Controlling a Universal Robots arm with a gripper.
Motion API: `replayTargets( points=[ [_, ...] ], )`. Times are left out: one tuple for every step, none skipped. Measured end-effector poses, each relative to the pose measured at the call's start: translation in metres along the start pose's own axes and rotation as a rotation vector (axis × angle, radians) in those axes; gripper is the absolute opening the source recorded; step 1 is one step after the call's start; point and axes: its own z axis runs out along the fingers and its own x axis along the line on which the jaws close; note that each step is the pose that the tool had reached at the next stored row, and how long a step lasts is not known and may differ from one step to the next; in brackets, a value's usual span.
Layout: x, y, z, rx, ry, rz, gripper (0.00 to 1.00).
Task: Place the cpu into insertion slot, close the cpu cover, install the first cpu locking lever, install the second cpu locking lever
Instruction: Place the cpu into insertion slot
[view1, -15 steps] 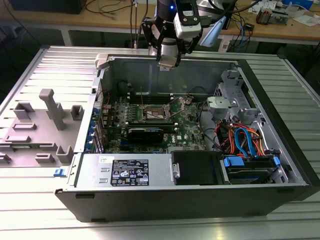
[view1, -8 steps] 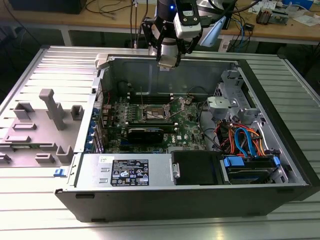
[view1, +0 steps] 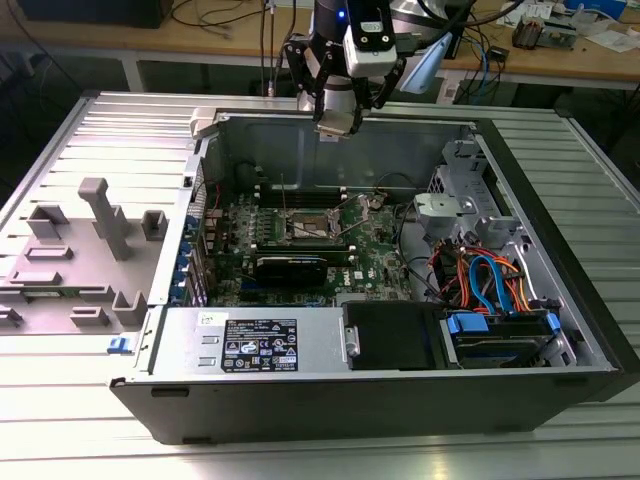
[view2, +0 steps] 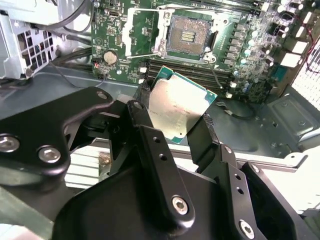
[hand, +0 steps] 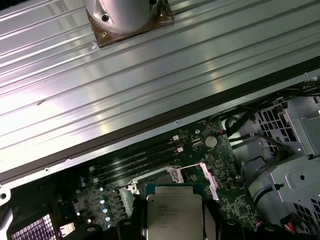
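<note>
The cpu (view2: 177, 110) sits pinched by two opposite edges between the black fingers (view2: 145, 107) of the end effector (view2: 175, 114), which is closed on it. The silvery top faces the wrist, and the chip is clear of the board. In the first wrist view the cpu (hand: 175, 215) shows flat-on at the fingertips.

The slot (view2: 187, 36) lies beyond the fingertips, down and ahead of the end effector and well apart from the chip. Its dark centre is bare, with nothing in it. The chip looks turned somewhat against the slot's square, though by how much I cannot tell.

In the exterior view the end effector (view1: 338, 120) hangs over the far wall of the open case (view1: 400, 400). The case stands on the ribbed surface (view1: 100, 450) and holds the motherboard (view1: 375, 255), with the slot (view1: 307, 225) on it, below the end effector.
</note>
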Motion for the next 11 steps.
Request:
replayTargets(
  points=[
    [0.0000,0.0000,0.0000,-0.0002,-0.0009,0.009,0.54],
    [0.0000,0.0000,0.0001,-0.0005,-0.0026,0.029,0.54],
    [0.0000,0.0000,0.0001,-0.0007,-0.0034,0.039,0.54],
    [0.0000,0.0000,0.0001,-0.0007,-0.0036,0.040,0.54],
    [0.0000,0.0000,0.0001,-0.0008,-0.0036,0.040,0.54],
    [0.0000,0.0000,0.0001,-0.0008,-0.0036,0.040,0.54],
    [0.0000,0.0000,0.0001,-0.0007,-0.0037,0.040,0.54],
    [0.0000,0.0000,0.0001,-0.0008,-0.0036,0.040,0.54],
    [0.0000,0.0000,0.0001,-0.0008,-0.0036,0.040,0.54],
    [0.0003,-0.0001,0.0001,-0.0008,-0.0037,0.041,0.54],
    [0.0009,-0.0003,0.0001,-0.0008,-0.0036,0.041,0.54]
  ],
)
